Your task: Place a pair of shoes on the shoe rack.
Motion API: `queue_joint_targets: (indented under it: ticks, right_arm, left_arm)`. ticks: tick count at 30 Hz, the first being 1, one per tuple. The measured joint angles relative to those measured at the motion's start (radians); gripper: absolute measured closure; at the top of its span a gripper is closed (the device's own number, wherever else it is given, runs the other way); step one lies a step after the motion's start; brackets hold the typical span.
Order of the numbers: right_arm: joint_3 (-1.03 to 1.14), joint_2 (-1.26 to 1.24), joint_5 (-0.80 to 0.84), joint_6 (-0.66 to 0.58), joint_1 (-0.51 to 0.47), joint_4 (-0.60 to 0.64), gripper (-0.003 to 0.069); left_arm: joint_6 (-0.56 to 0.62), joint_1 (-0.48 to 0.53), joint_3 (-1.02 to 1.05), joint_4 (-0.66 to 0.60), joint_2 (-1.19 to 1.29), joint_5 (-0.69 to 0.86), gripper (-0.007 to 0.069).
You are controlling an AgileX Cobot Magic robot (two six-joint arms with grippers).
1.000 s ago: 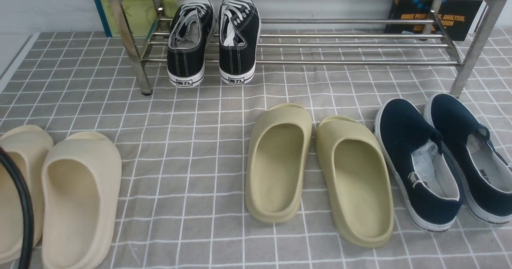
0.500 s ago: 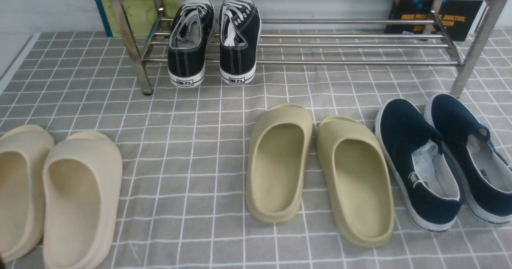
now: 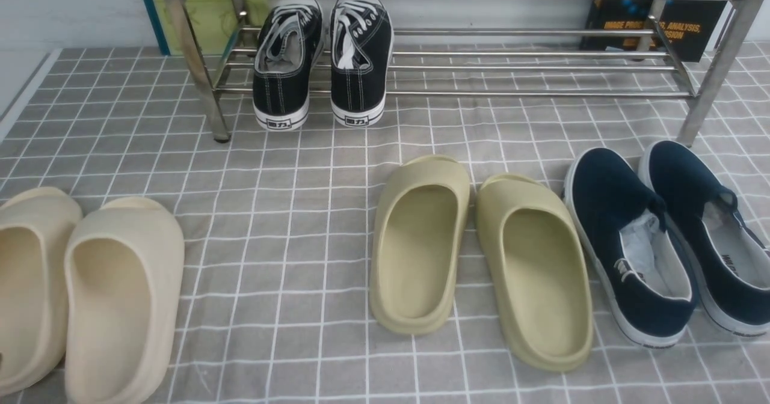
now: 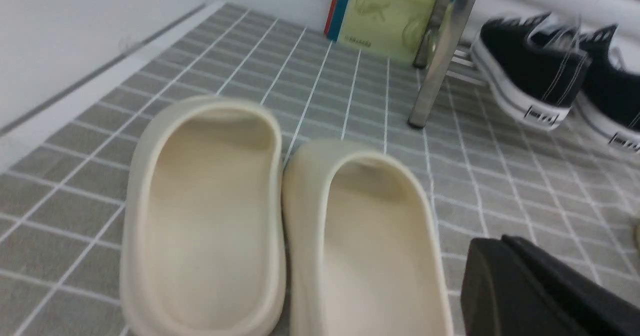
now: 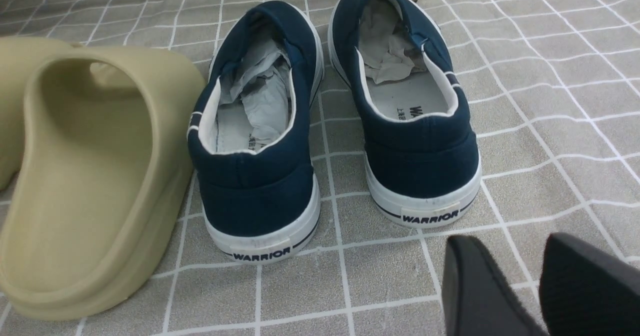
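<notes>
The pair of shoes, two black canvas sneakers with white laces, rests on the lowest bars of the shoe rack [image 3: 511, 94] near its left end. The left sneaker [image 3: 283, 67] and the right sneaker [image 3: 359, 61] stand side by side, toes in, heels jutting over the front bar. The left wrist view shows a sneaker [image 4: 530, 76] beside a rack leg [image 4: 440, 51]. My left gripper [image 4: 502, 242] is shut and holds nothing, low beside the cream slippers. My right gripper [image 5: 512, 246] is open and holds nothing, just behind the navy shoes' heels. Neither gripper shows in the front view.
On the grey checked cloth lie cream slippers [image 3: 120, 296] at front left, olive slippers [image 3: 421, 241] in the middle and navy slip-on shoes [image 3: 625, 241] at right. Books [image 3: 656, 25] lean behind the rack. The cloth's left edge [image 3: 24, 91] borders a white surface.
A black cable of the left arm at the front view's left edge a second ago has gone out of that view. The shoes and slippers have not moved.
</notes>
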Motion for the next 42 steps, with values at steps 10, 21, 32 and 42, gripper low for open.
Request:
queue_joint_targets:
  ticks: [10, 21, 32, 42]
  right_arm:
    - [0.0, 0.0, 0.0, 0.0, 0.0, -0.001, 0.042]
    - [0.0, 0.0, 0.0, 0.0, 0.0, -0.001, 0.042]
    - [0.0, 0.0, 0.0, 0.0, 0.0, -0.001, 0.042]
    - [0.0, 0.0, 0.0, 0.0, 0.0, -0.001, 0.042]
  left_arm:
    - [0.003, 0.0, 0.036, 0.034, 0.0, 0.08, 0.0638]
    - [0.019, -0.054, 0.038, 0.069, 0.0, 0.129, 0.0638]
    - [0.022, -0.054, 0.038, 0.057, 0.0, 0.129, 0.0638]
    - [0.022, -0.054, 0.038, 0.056, 0.0, 0.132, 0.0638]
